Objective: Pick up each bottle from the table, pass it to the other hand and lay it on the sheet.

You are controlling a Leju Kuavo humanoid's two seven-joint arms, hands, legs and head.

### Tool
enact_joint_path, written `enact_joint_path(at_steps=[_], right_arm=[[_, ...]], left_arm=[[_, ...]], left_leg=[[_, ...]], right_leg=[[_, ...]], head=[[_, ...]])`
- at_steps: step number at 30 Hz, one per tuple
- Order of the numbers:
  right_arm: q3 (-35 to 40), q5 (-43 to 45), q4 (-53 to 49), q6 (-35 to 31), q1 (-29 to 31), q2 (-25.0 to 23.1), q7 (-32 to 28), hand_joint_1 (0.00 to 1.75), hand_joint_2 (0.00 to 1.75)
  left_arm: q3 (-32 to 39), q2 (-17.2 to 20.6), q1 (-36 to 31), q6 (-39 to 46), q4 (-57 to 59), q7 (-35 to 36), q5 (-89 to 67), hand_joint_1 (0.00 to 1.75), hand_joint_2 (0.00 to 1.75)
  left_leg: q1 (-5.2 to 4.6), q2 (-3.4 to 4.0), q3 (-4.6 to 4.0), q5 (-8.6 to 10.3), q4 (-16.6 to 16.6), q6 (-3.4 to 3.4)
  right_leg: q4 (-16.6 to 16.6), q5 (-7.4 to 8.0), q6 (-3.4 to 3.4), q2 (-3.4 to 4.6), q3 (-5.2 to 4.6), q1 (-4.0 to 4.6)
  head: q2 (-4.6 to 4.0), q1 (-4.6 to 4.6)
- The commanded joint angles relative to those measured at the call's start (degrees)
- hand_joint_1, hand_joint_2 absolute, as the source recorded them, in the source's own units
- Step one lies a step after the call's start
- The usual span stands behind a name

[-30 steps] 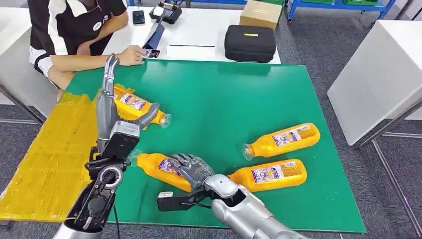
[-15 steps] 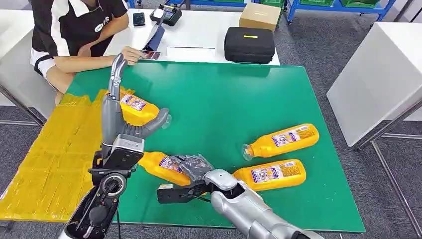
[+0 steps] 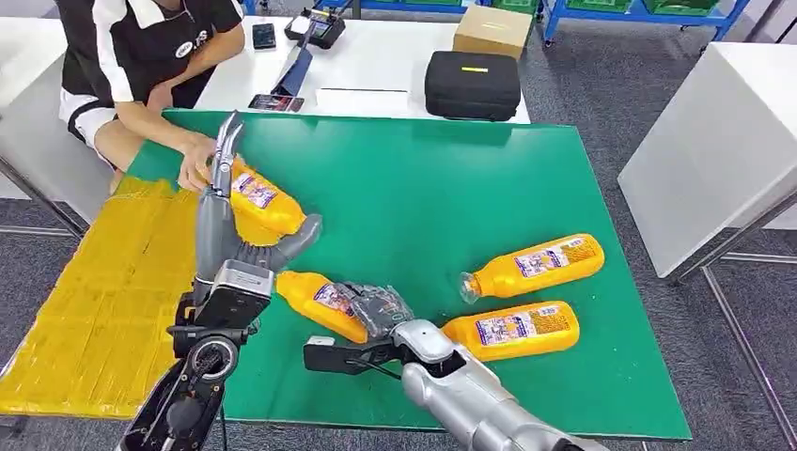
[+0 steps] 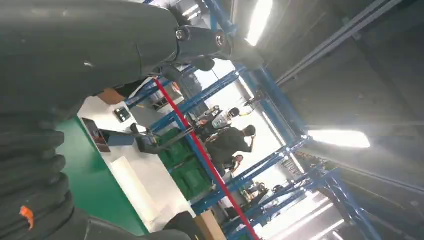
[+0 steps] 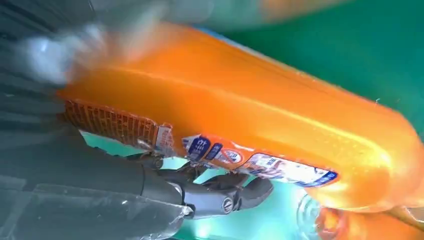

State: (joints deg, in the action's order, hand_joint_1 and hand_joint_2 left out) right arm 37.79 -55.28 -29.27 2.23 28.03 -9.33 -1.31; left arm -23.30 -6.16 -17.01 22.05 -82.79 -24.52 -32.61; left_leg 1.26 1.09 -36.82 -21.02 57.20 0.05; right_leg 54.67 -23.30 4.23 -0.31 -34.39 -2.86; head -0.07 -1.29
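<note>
Bottle (image 3: 324,303) | gripped by right hand (image 3: 376,310) | axis 10-to-4 o'clock, neck toward 10 | left hand (image 3: 235,225) fingers spread, holding nothing

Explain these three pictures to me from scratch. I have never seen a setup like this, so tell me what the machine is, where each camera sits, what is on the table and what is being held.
This is a humanoid robot with two arms, each ending in a many-fingered hand. The wide picture is from its head, looking down at a green table. The other two come from cameras at its wrists, so they look tilted.

The right hand grips an orange bottle; the right wrist view shows that bottle up close. The left hand is raised with fingers spread, holding nothing, and its wrist camera looks up toward blue racks and ceiling lights.

Two more orange bottles lie on the green surface. A fourth bottle lies at the edge of the yellow sheet, where a person's hand touches it. Behind, a white table carries a black case and a cardboard box.
</note>
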Motion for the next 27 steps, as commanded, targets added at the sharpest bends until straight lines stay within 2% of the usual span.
enact_joint_path(at_steps=[1, 3, 6, 7, 10, 12, 15, 19, 21, 27], right_arm=[[-8.5, 2.9, -2.0, -8.3, -4.4, 0.9, -0.1, 1.75, 1.75], [-13.1, 5.0, -7.6, -12.3, -6.4, 0.3, -0.5, 1.75, 1.75], [-15.1, 5.2, -12.1, -14.7, -7.9, 0.4, -0.5, 1.75, 1.75], [-16.8, 6.6, -14.4, -17.1, -9.1, 0.2, -1.8, 1.75, 1.75], [-19.1, 8.4, -18.2, -21.5, -10.9, 0.0, -4.4, 1.75, 1.75], [-20.4, 9.8, -20.2, -24.6, -11.8, -0.2, -6.3, 1.75, 1.75], [-21.7, 12.2, -22.4, -28.8, -12.6, -0.2, -9.3, 1.75, 1.75], [-21.7, 12.4, -22.4, -28.8, -12.5, -0.1, -9.3, 1.75, 1.75], [-21.7, 12.4, -22.4, -28.8, -12.5, -0.1, -9.3, 1.75, 1.75], [-21.7, 12.4, -22.4, -28.8, -12.5, -0.1, -9.3, 1.75, 1.75]], left_arm=[[1.4, 1.0, 2.1, -7.5, -2.9, 2.5, 6.5, 0.0, 1.75], [2.6, 1.0, 2.9, -10.6, -2.8, 4.6, 10.3, 0.0, 1.75], [3.5, 0.5, 2.3, -11.8, -1.7, 6.5, 12.4, 0.0, 1.75], [4.2, 0.0, 2.0, -12.4, -1.2, 7.6, 14.2, 0.0, 1.75], [5.7, -0.3, 1.3, -16.0, 0.0, 9.1, 20.8, 0.0, 1.75], [6.2, -0.4, 0.5, -16.7, 1.7, 9.7, 22.9, 0.0, 1.75], [8.0, -0.9, -1.3, -22.7, 6.6, 12.2, 33.1, 0.0, 1.75], [8.0, -0.9, -1.6, -22.9, 7.5, 11.8, 33.4, 0.0, 1.75], [8.0, -0.9, -1.6, -22.9, 7.5, 11.8, 33.4, 0.0, 1.75], [8.0, -0.9, -1.6, -22.9, 7.5, 11.8, 33.4, 0.0, 1.75]], left_leg=[[0.04, -0.28, 0.03, -0.04, -0.1, 0.04], [0.02, -0.22, 0.01, -0.07, -0.1, 0.04], [0.02, -0.18, -0.1, -0.06, 0.0, 0.05], [0.03, -0.23, -0.12, -0.1, 0.0, 0.07], [0.02, -0.23, -0.42, 0.03, 0.0, 0.16], [0.01, -0.26, -0.59, 0.03, 0.0, 0.2], [0.01, -0.27, -0.83, 0.11, 0.0, 0.19], [0.01, -0.29, -0.89, 0.03, 0.1, 0.21], [-0.01, -0.18, -1.12, 0.1, 0.0, 0.18], [0.02, -0.24, -1.0, -0.02, 0.1, 0.19]], right_leg=[[-0.1, -0.09, -0.41, -0.2, 0.09, 0.09], [0.0, -0.12, -0.37, -0.14, 0.06, 0.07], [0.0, -0.1, -0.28, -0.1, 0.04, 0.06], [0.0, -0.14, -0.42, -0.12, 0.06, 0.08], [0.0, 0.05, -0.28, -0.1, 0.26, 0.06], [0.1, 0.03, -0.26, -0.1, 0.13, 0.06], [0.1, 0.1, -0.15, -0.13, -0.1, 0.04], [0.1, 0.01, -0.27, -0.11, -0.16, 0.06], [0.0, 0.12, -0.1, -0.05, -0.43, 0.02], [0.1, 0.0, -0.27, -0.08, -0.29, 0.06]], head=[[0.0, 0.0], [0.0, 0.0], [0.0, 0.0], [0.0, 0.0], [0.0, -0.02], [0.0, 0.0], [0.0, 0.0], [0.0, 0.0], [0.0, 0.0], [0.0, 0.0]])
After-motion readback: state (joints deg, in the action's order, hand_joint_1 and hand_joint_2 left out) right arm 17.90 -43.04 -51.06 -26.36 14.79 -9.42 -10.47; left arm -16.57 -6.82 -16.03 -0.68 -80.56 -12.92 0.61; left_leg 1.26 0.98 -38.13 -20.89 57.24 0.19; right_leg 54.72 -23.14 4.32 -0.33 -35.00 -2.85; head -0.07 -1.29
